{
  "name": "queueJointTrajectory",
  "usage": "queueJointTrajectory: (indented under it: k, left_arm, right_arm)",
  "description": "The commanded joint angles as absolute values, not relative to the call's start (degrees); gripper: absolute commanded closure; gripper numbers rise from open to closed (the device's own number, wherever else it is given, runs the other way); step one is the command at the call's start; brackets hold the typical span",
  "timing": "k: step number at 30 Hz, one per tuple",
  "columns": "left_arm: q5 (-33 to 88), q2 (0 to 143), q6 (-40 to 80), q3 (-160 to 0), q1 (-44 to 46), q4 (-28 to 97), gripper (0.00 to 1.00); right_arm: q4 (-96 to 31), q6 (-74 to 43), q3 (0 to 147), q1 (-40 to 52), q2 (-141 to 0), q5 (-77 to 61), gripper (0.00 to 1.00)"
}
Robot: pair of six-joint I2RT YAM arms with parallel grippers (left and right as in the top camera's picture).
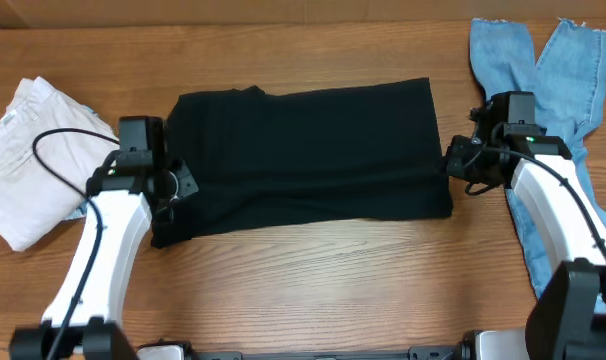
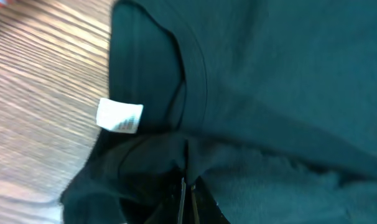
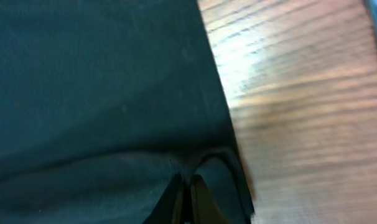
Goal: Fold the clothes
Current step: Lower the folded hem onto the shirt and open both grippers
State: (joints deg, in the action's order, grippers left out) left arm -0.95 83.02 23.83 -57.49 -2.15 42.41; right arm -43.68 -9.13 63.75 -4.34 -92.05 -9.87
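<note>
A black shirt (image 1: pixel 308 155) lies folded lengthwise across the middle of the table. My left gripper (image 1: pixel 173 185) is shut on its left edge; in the left wrist view the jaws (image 2: pixel 185 190) pinch a fold of black fabric below the collar (image 2: pixel 191 59) and a white label (image 2: pixel 119 116). My right gripper (image 1: pixel 453 160) is shut on the shirt's right edge; in the right wrist view the jaws (image 3: pixel 187 186) pinch black fabric (image 3: pixel 101 81) near the hem.
A folded white garment (image 1: pixel 28 150) lies at the left edge. Light blue jeans (image 1: pixel 553 110) lie at the right, partly under my right arm. Bare wood table (image 1: pixel 313 290) shows in front of the shirt.
</note>
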Motion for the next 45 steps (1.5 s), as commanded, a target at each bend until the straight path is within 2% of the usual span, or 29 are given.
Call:
queueJointTrajectory:
  k: [1, 4, 5, 6, 8, 9, 10, 19, 23, 25, 26, 29, 37, 45]
  left_arm:
    - [1.15, 86.06, 24.21, -58.61, -2.7, 41.76, 0.96]
    - [1.15, 87.0, 24.21, -58.61, -2.7, 41.89, 0.96]
    - [1.13, 87.02, 24.18, -58.61, -2.7, 41.91, 0.95]
    - [1.08, 87.0, 24.18, -58.61, -2.7, 41.87, 0.92]
    - [1.04, 86.98, 23.9, -58.7, -2.74, 41.19, 0.73]
    - [0.93, 86.98, 23.18, -58.78, -2.79, 40.71, 0.66]
    - [0.89, 86.85, 22.68, -59.13, -2.85, 40.53, 0.62]
    - [0.91, 86.08, 21.74, -67.35, -3.14, 40.66, 0.56]
    - [4.27, 86.08, 21.8, -70.85, -3.03, 44.47, 0.6]
    - [9.26, 86.08, 21.8, -71.46, -2.87, 48.51, 0.82]
    - [12.1, 86.08, 21.78, -71.4, -2.79, 50.92, 0.89]
    - [13.06, 86.19, 20.6, -70.13, -1.61, 56.03, 0.96]
    - [10.04, 86.26, 20.32, -60.34, 1.21, 52.25, 0.96]
    - [4.56, 87.07, 20.32, -50.92, 1.21, 37.04, 0.88]
  right_arm:
    - [-41.1, -6.98, 64.82, -4.08, -93.41, -11.73, 0.96]
    - [-40.18, -6.98, 64.79, -3.62, -94.24, -11.7, 0.96]
    - [-40.07, -6.98, 64.79, -3.38, -94.32, -11.7, 0.94]
    - [-40.03, -6.98, 64.79, -3.11, -94.35, -11.68, 0.88]
    - [-39.86, -6.98, 64.79, -2.66, -94.32, -11.68, 0.69]
    - [-39.81, -6.98, 64.79, -2.61, -94.32, -11.66, 0.65]
    - [-39.83, -6.98, 64.79, -2.59, -94.32, -11.68, 0.63]
    - [-42.78, -6.44, 64.79, -2.22, -94.32, -12.36, 0.65]
    - [-45.3, -5.56, 64.51, -0.71, -94.32, -12.56, 0.71]
    - [-45.06, -5.45, 64.12, 0.03, -94.39, -12.51, 0.71]
    - [-44.84, -5.48, 64.07, 0.3, -94.63, -12.49, 0.71]
    - [-44.18, -5.52, 64.07, 0.32, -95.83, -12.47, 0.72]
    - [-40.84, -5.5, 64.07, 0.32, -103.31, -12.53, 0.73]
    - [-40.66, -5.52, 64.07, 0.32, -105.58, -12.58, 0.73]
